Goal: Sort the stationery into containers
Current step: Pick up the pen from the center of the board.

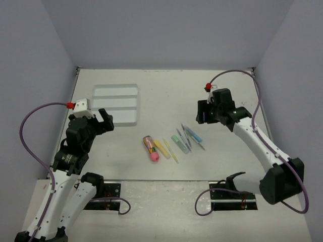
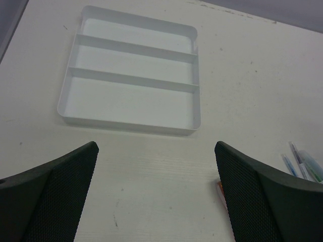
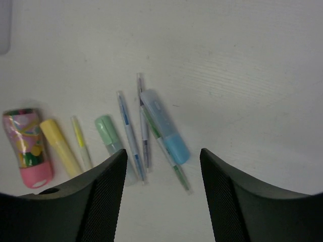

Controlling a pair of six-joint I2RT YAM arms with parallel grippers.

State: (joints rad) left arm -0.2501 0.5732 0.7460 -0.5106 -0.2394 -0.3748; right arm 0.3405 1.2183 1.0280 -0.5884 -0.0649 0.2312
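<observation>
The left gripper [image 2: 155, 147] is hovering wide open before the empty tray [image 2: 128, 127]. The right gripper [image 3: 162, 152] is gaping, holding nothing, above the pens [image 3: 132, 138], perhaps eight, lying loose on the table [image 3: 242, 75].

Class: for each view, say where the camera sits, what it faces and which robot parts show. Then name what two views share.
Top external: above and behind the arms, looking down at the table; left arm and right arm both show.
Left wrist: on the left arm, facing the tray; its open jaws show.
Right wrist: on the right arm, facing the pens; its open jaws show.
Shared: top and left wrist show the tray.
</observation>
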